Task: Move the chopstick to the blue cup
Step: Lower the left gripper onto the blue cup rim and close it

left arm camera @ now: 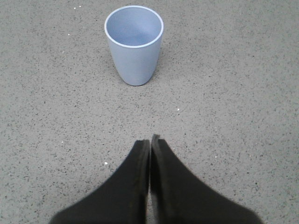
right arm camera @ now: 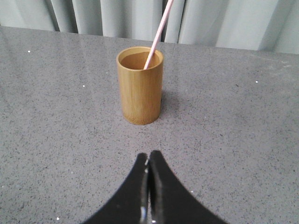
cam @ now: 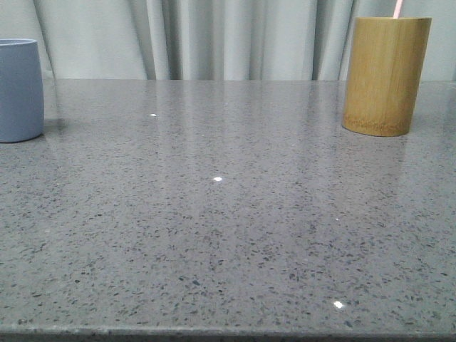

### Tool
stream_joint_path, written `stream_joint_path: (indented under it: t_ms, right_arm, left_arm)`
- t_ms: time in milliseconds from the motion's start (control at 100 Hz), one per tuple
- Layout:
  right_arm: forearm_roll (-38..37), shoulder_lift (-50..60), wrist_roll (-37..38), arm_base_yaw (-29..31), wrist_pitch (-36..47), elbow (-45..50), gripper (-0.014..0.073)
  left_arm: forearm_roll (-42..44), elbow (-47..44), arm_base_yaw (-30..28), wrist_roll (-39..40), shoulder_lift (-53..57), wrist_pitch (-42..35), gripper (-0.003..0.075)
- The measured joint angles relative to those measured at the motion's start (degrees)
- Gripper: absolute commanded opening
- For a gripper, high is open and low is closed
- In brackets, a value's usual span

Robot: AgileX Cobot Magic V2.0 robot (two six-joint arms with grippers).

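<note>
- Presently the chopstick (right arm camera: 156, 35) leans inside the bamboo cup (right arm camera: 139, 85), at 2 o'clock on the bench (cam: 228, 235).
- Blue cup (cam: 20, 89) at 10 o'clock.
- Left end effector (left arm camera: 150, 141) clenched, gripping nothing; right end effector (right arm camera: 149, 156) likewise.

Grey speckled stone tabletop (cam: 228, 235), polished, flecked with dark and pale grains throughout. Scattered small bright glints of overhead light on its surface, with soft vertical reflections of the backdrop toward the far edge. Front edge of the slab just visible, slightly rounded. Behind the far edge, pale grey-white curtains (cam: 214, 39) hanging in vertical folds across the whole width, evenly lit. Beyond the fingertips in the right wrist view, same curtains (right arm camera: 219, 21) meeting the table's far edge.
</note>
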State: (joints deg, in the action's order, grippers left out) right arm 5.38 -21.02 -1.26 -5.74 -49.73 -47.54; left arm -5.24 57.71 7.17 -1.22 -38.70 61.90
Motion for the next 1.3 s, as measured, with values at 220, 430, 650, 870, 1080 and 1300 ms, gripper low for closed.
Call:
stream_joint_path:
  t_ms: [220, 430, 650, 870, 1080, 1300]
  right_arm:
    - [0.0, 0.0, 0.0, 0.0, -0.3, 0.0, 0.0456]
    - [0.0, 0.0, 0.0, 0.0, -0.3, 0.0, 0.0562]
    - [0.0, 0.0, 0.0, 0.0, -0.3, 0.0, 0.0562]
    - [0.0, 0.0, 0.0, 0.0, -0.3, 0.0, 0.0562]
    - [0.0, 0.0, 0.1, 0.0, -0.5, 0.0, 0.0562]
    - [0.0, 0.0, 0.1, 0.0, -0.8, 0.0, 0.0562]
  left_arm:
    - [0.0, 0.0, 0.0, -1.0, 0.0, 0.2, 0.0610]
    - [0.0, 0.0, 0.0, -1.1, 0.0, -1.1, 0.0607]
    - [1.2, 1.2, 0.0, -0.4, -3.2, -4.3, 0.0587]
    - [5.2, 7.6, 0.0, 1.8, -16.4, -5.3, 0.0587]
    - [6.1, 17.0, -1.5, 3.1, -29.5, -6.3, 0.0587]
    - [6.1, 23.4, -2.8, 3.2, -39.7, -5.9, 0.0587]
